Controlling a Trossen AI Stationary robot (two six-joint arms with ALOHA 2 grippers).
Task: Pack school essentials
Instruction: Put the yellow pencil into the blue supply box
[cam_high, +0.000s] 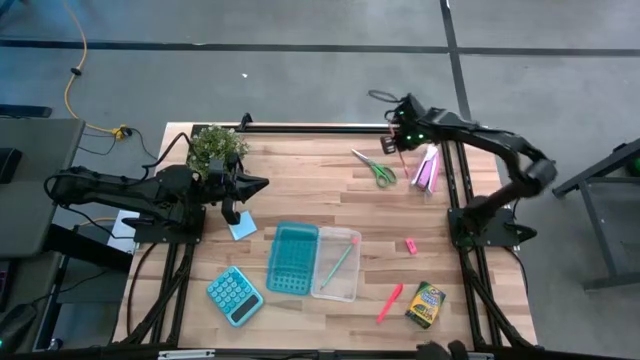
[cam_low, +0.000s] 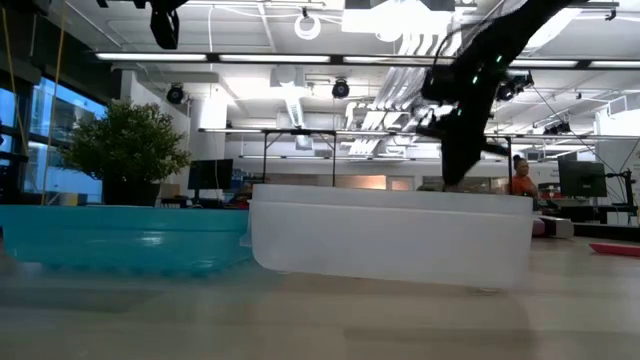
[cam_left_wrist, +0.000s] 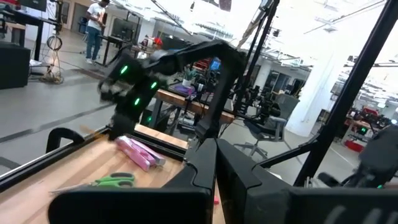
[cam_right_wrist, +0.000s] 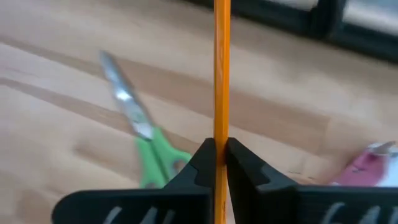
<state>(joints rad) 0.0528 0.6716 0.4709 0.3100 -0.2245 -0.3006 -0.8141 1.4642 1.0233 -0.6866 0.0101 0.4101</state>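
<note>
table (cam_high: 300, 175): wooden top, fills the centre of the high view.
left arm (cam_high: 120, 192): reaches in from the left edge of the frame, level with the plant.
right arm (cam_high: 490, 150): bends in from the right edge toward the upper centre.
plant (cam_high: 217, 145): upper left of the table, just beside the left gripper.
clear tray (cam_high: 337, 265): lower centre, touching the blue tray; one green pencil (cam_high: 340, 262) lies inside it.
blue tray (cam_high: 292, 258): lower centre, left of the clear tray.
calculator (cam_high: 234, 295): lower left of the table.
crayon box (cam_high: 425, 303): lower right corner of the table.
scissors (cam_high: 374, 167): upper centre, flat on the wood, near the right gripper.
note pad (cam_high: 242, 227): left of centre, below the left gripper.
pink marker (cam_high: 389, 302): lower right, just left of the crayon box.
eraser (cam_high: 410, 245): right of centre, alone on the wood.
right gripper (cam_right_wrist: 217, 155): above the upper centre of the table, clamped on an orange pencil (cam_right_wrist: 221, 74).
left gripper (cam_left_wrist: 214, 152): near the plant, fingers pressed together, holding nothing.
</note>
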